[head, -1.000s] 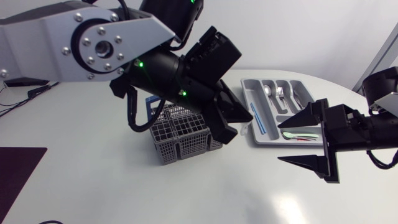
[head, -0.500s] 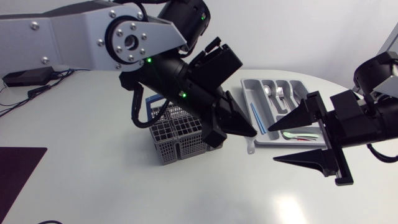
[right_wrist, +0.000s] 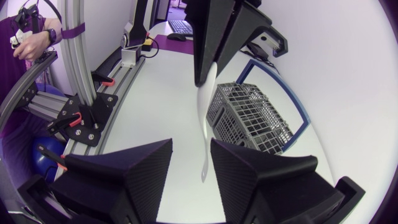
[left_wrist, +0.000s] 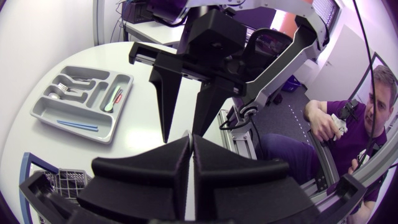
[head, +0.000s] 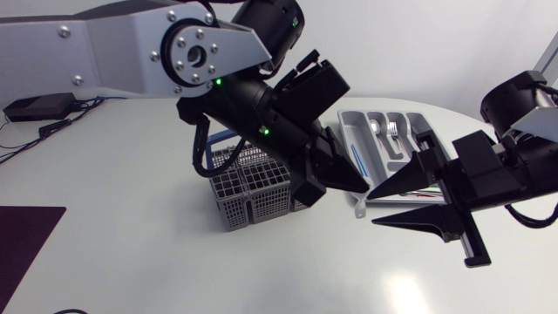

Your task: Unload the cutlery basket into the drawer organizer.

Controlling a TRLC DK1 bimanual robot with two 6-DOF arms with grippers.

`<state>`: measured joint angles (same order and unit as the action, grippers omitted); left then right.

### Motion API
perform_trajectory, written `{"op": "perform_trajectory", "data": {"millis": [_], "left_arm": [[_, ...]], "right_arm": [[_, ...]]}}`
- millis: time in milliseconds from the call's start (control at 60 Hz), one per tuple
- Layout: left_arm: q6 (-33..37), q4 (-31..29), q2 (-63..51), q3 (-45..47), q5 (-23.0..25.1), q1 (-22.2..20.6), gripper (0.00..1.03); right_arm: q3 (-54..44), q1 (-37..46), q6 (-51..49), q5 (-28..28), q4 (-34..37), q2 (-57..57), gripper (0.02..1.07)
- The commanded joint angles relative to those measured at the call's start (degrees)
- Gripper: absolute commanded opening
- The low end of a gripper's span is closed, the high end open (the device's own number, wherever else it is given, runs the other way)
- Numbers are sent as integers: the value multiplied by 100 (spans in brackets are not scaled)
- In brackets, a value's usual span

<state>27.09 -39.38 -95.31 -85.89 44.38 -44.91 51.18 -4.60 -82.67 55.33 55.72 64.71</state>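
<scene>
Left hand clamped on white utensil. It hangs inside your right hand, fingers apart, near the drawer organizer. Close right hand squarely on the shaft before left hand lets go.

Table: white, matte, smooth, with its far edge curving round at the right. Light was even and diffuse, with shadows on the top soft and pale grey. One soft bright patch of glare sat on the near right part of the surface. A dark mat, near black with a purple tinge, lay flat at the near left corner and was cut off by the view's edge. At the far left were a black power brick and, just beside it, thin black cables lying loose on the top.
</scene>
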Motion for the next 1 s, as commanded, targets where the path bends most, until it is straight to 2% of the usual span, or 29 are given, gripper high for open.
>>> {"op": "perform_trajectory", "data": {"millis": [0,117,333,517,733,917,950,983], "left_arm": [[138,-88,-111,-183,88,-62,3],[121,-88,-128,-192,88,-89,3],[86,-97,-137,-236,97,-176,3],[59,-97,-164,-279,97,-168,3],[24,-97,-190,-306,106,-168,3],[-11,-97,-234,-367,115,-150,3],[-29,-97,-243,-385,115,-133,5],[-55,-97,-260,-429,115,-115,12]], "right_arm": [[-29,-94,32,48,35,-55,47],[-38,-111,67,39,-9,-72,46],[-64,-138,58,39,-35,-99,26],[-82,-182,58,39,-53,-116,25],[-117,-278,67,22,-132,-72,7],[-134,-278,129,-22,-167,-46,7],[-143,-278,138,-31,-158,-46,7],[-143,-278,138,-31,-158,-37,7]]}}
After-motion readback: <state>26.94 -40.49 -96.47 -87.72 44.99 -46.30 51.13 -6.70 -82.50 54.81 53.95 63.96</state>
